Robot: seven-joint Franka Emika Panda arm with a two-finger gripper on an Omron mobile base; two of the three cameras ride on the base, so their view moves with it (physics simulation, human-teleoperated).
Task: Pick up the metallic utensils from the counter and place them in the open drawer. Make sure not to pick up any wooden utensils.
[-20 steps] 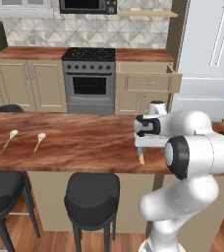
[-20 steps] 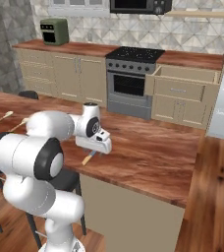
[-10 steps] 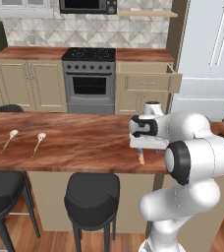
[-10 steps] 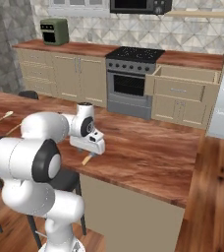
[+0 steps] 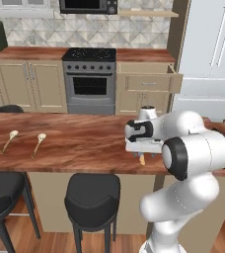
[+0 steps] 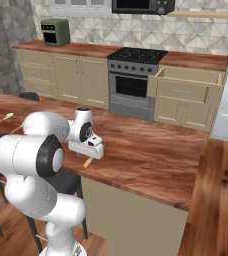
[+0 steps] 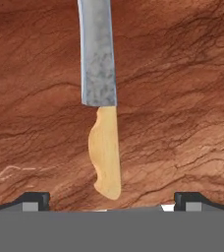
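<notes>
Gripper point(image 7: 106, 199) jaws spread wide over the knife point(image 7: 103, 123) on the counter point(image 7: 182, 98); I judge it light, stiff, thin, best pinched across its tan handle.

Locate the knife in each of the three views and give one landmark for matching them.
Left base view: orange handle tip pokes out below the tool, centre-right, on the counter's near edge: knife.
Right base view: handle tip just below the tool, left of centre.
Hand view: centre, blade up, handle down.
Shared landmark: the reddish wood counter.
</notes>
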